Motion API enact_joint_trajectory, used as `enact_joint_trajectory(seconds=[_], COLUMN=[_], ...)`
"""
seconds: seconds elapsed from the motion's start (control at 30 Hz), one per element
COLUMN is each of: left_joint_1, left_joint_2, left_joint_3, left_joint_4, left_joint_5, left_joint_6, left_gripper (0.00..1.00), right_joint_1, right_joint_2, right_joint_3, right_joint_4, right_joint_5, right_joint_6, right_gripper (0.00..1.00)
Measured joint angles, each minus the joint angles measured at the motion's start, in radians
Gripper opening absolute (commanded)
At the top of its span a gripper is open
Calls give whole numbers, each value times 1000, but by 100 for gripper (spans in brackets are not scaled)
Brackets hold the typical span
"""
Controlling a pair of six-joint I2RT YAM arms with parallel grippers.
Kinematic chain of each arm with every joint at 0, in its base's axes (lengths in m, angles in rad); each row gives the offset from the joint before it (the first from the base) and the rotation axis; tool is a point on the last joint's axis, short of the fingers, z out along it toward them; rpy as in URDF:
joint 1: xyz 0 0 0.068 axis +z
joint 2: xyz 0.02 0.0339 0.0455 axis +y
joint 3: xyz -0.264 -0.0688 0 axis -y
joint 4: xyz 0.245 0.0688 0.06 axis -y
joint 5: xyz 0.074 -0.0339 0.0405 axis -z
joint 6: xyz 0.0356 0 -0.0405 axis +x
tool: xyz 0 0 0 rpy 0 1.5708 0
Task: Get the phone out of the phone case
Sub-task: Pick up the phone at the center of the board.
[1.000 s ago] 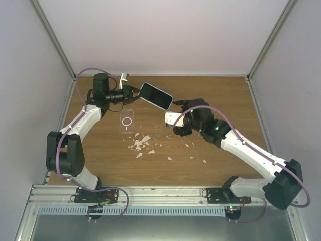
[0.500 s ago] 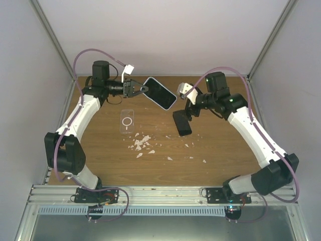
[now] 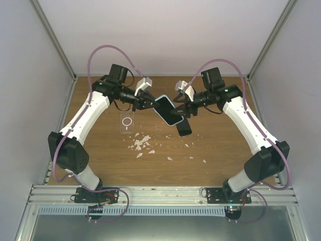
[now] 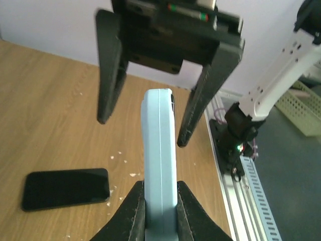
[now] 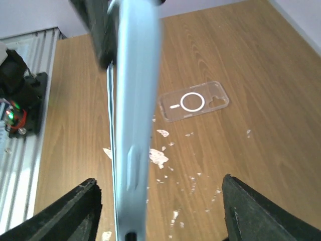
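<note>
The left gripper (image 3: 148, 103) is squeezed shut on one end of the blue phone (image 3: 168, 111) and holds it up in the air over the middle of the table (image 3: 225, 150). The phone is on its thin edge and points at the other arm, so the far end is free to grab. The blue skin around it looks like the case, but I cannot tell for sure. The right gripper (image 3: 181, 105) has its two fingers wide apart, one on each side of that free end. They do not seem to touch the phone yet. I think one arm holds the phone steady so the other can pinch the case and peel it off. The next move needs a soft, careful pinch, or the phone may slip and drop. Down on the table, right under the right gripper, lies a black phone (image 3: 183, 128). A clear case (image 3: 128, 121) lies flat off to the left, and some white bits (image 3: 142, 143) are spread near it.
</note>
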Motion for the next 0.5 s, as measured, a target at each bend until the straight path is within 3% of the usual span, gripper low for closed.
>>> enact_joint_trajectory(seconds=[0.5], left_joint_1=[-138], left_joint_2=[51], left_joint_3=[29], left_joint_4=[-193], left_joint_5=[-195], left_joint_6=[234], left_gripper=[0], right_joint_1=[79], right_joint_2=[9], right_joint_3=[-20], right_joint_4=[-81], right_joint_5=[19], right_joint_6=[-69], right_gripper=[36])
